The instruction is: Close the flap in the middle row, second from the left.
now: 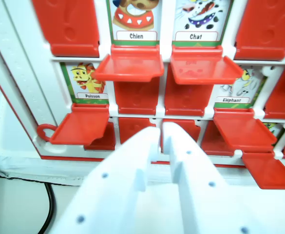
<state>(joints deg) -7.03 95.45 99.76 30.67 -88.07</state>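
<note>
The wrist view looks down the white claw (161,134) onto a white game board (23,73) of red flaps and animal pictures. The two fingers sit almost together with only a thin slit between them and nothing in it, so the claw is clenched and empty. Its tips hover over the nearest row of the board, at the gap between the two middle columns.

Three rows show. In the far row, the dog card (135,19) and the cat card (196,19) are uncovered, and their flaps (130,66) (204,68) hang down and forward like small shelves. In the middle row, the fish card (86,83) at the left is uncovered with its flap (81,124) folded down, and so is the elephant card (232,87) further right, with its flap (242,127) down as well. Between them, the second slot from the left (136,95) already shows a plain red face with no picture, partly shaded by the dog flap above it.

So the target slot looks covered already, though the overhanging flap hides its top edge and I cannot be sure it is fully seated. The step in hand seems to be either the end of the push or a check on it. If more is needed, the closed tips should move slightly left and away, slip under the dog flap without lifting it, and press the red face flat.
</note>
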